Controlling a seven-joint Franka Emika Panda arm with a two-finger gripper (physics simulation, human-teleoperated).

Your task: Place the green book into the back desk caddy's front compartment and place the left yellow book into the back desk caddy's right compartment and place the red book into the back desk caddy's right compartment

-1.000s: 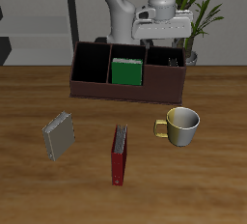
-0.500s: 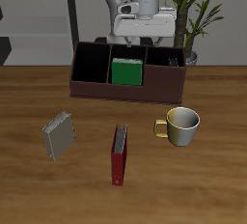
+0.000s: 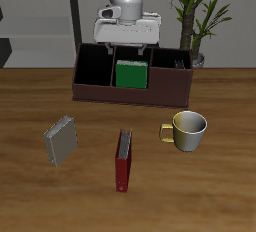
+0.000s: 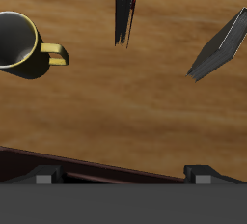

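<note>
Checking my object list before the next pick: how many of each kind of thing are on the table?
Books: 4: green book, red book, grey-tan book, book in the caddy's right compartment
Desk caddies: 1: back desk caddy
Mugs: 1: mug
Total: 6

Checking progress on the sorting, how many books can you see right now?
4 visible: the green book and another book standing in the back desk caddy, the red book and a grey-tan book on the table. Others may sit hidden inside the caddy.
</note>
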